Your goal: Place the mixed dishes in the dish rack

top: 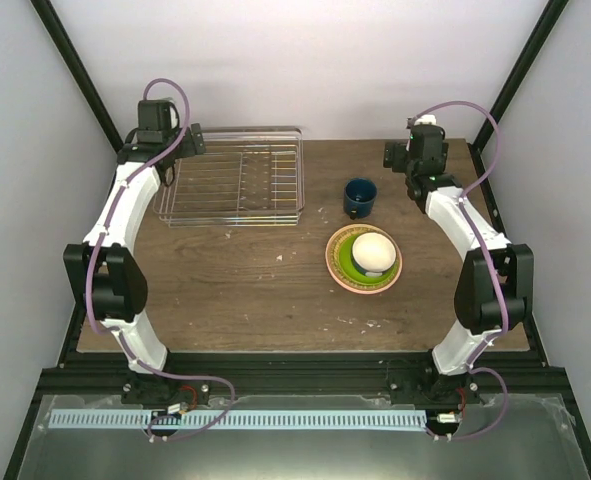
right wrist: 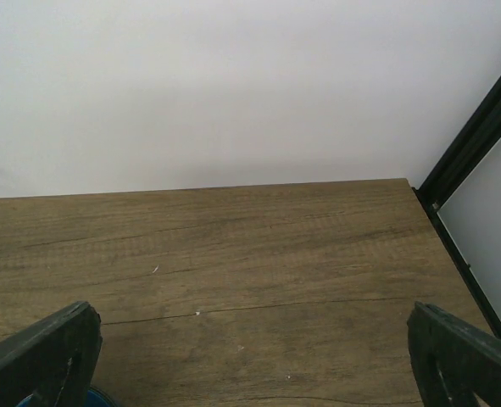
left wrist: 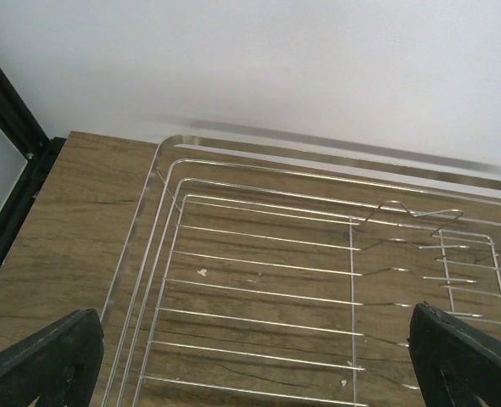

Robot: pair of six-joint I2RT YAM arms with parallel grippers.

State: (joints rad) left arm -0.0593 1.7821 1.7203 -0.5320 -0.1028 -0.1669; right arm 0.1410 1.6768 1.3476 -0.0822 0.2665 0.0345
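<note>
Both claws wide and empty: left gripper (left wrist: 254,371) above rack (top: 301,180), right gripper (right wrist: 254,363) near mug (top: 359,197). Bowl (top: 373,250) on stacked plates (top: 335,268), right side of table (top: 235,290), well apart from rack. Probably ceramic: stiff, slippery, breakable. Best gripped at rim.

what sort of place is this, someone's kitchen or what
Probably a robot test cell, not a home kitchen: bare white walls framed by black metal struts, two white-and-black robot arms mounted at a brown wooden table, and a silver wire dish rack staged on it.
</note>
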